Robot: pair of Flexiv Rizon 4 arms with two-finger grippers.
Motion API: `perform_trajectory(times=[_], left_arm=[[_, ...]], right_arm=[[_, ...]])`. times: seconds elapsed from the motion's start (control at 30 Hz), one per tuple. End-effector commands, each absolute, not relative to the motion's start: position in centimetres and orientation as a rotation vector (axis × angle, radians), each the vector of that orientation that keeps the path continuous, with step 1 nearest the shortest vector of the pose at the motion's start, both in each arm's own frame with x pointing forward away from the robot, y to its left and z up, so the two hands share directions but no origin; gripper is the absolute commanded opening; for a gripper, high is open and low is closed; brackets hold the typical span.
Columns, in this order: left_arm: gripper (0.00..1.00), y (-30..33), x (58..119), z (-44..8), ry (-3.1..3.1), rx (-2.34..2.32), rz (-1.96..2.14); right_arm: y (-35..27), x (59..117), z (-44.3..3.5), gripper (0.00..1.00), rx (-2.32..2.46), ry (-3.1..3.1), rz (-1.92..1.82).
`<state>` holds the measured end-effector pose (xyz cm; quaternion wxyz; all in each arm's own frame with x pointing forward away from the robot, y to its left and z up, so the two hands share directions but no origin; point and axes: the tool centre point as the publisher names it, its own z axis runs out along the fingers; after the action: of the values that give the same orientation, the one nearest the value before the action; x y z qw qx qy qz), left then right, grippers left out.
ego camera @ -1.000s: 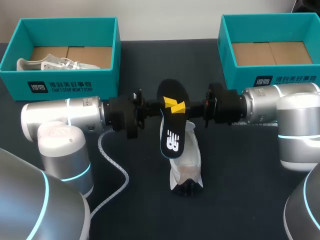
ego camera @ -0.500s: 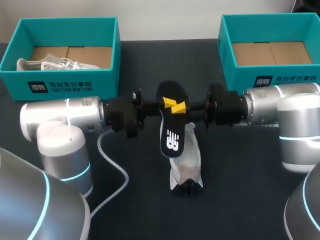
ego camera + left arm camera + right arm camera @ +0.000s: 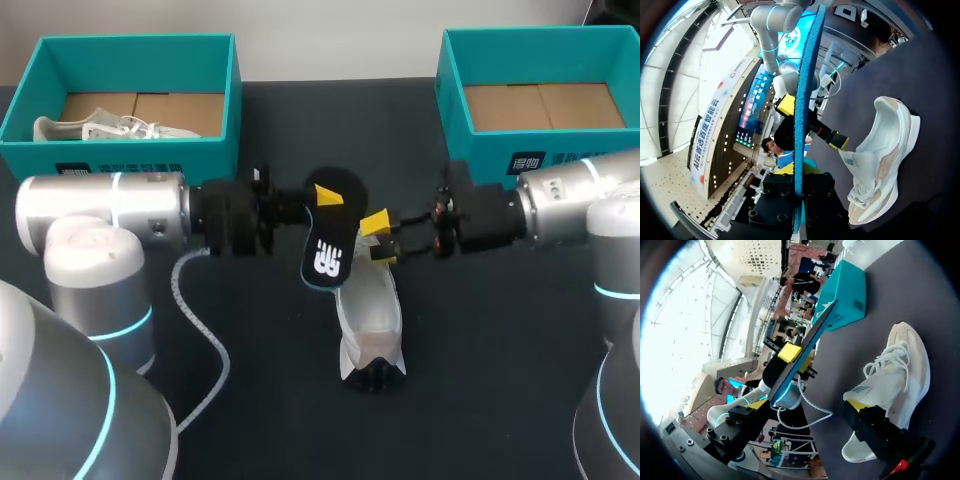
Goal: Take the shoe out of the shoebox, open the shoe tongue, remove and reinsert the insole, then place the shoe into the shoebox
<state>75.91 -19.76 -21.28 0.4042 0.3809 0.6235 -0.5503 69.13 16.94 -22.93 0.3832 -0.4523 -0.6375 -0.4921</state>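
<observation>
Left claw (image 3: 322, 205) was found clamped on the insole (image 3: 327, 250). In the left wrist view the insole was seen edge-on, pinched from both sides and held up off the surface (image 3: 270, 400), over the shoe's mouth. Right claw (image 3: 379, 238) was seen spread wide with nothing gripped. One yellow tip was just beside the shoe's collar; contact could not be confirmed.

The shoe (image 3: 370, 320) was lying on the surface between the two arms, below the insole, outside both boxes and well apart from them. The shoe's mouth looked opened up, though the tongue itself could not be made out.

The left shoebox (image 3: 120, 165) was seen to hold a second pale shoe (image 3: 100, 128). Only a cardboard floor was visible in the right shoebox (image 3: 480, 150).

Progress, as judged:
- Shoe out of the box: done.
- Tongue opening: probably done.
- Insole removal: done, as it was fully clear of the shoe.
- Reinsertion: not yet done.
- Putting the shoe into a shoebox: not yet done.

Roughly halfway was estimated. The insole's lower end was already pointed toward the mouth, so reinsertion was judged the step in hand.
</observation>
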Motion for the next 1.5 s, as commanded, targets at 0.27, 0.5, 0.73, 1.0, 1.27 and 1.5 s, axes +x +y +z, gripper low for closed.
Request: perform_trajectory(times=[0.27, 0.5, 0.73, 1.0, 1.27, 1.5], left_arm=[[0.00, -18.2, 74.4, -18.6, 1.694, 0.969, -1.457], [0.00, -17.9, 74.2, -18.0, 1.749, 0.915, -1.522], [0.00, -17.9, 74.2, -18.0, 1.749, 0.915, -1.522], [0.00, -17.9, 74.2, -18.0, 1.749, 0.915, -1.522], [0.00, -17.9, 74.2, -18.0, 1.749, 0.915, -1.522], [0.00, -17.9, 74.2, -18.0, 1.749, 0.915, -1.522]], right_arm=[[16.5, 68.1, -21.6, 1.00, -0.973, -2.119, -1.305], [16.0, 67.8, -21.4, 1.00, -0.976, -2.163, -1.342], [16.0, 67.8, -21.4, 1.00, -0.976, -2.163, -1.342], [14.9, 68.7, -21.0, 1.00, -0.757, -2.518, -1.235], [12.9, 68.8, -22.0, 1.00, -0.512, -2.777, -0.988], [12.9, 68.8, -22.0, 1.00, -0.512, -2.777, -0.988]])
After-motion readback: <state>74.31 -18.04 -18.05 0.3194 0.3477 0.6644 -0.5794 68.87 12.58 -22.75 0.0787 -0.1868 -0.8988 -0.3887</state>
